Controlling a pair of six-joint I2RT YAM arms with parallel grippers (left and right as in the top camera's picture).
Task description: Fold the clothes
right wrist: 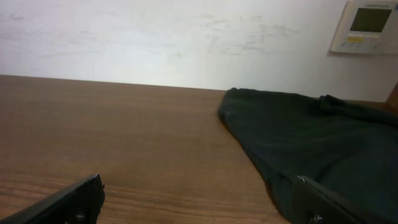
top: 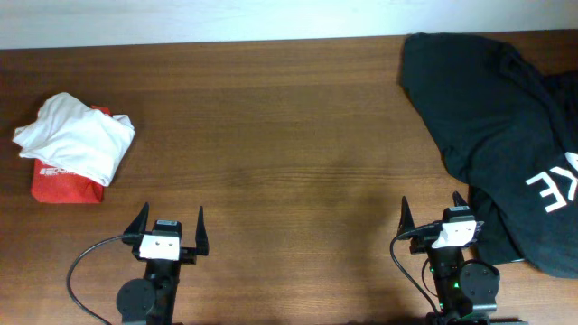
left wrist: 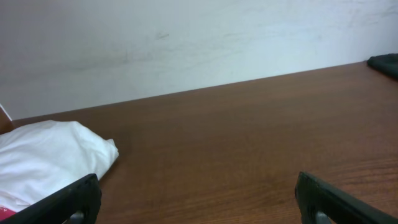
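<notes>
T-shirt [top: 74,137] lies crumpled, well forward-left of left end effector [top: 172,218].

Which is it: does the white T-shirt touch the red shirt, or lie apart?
Touching. The overhead view shows the white T-shirt lying on the red shirt, overlapping it.

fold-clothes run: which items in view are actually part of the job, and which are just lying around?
Part of the job:
- white T-shirt, bunched up, lying on the red shirt
- left gripper and right gripper, fingers open, holding nothing

Just lying about:
- red shirt, under the white one
- black shirt with white letters, far right
- wall panel
</notes>
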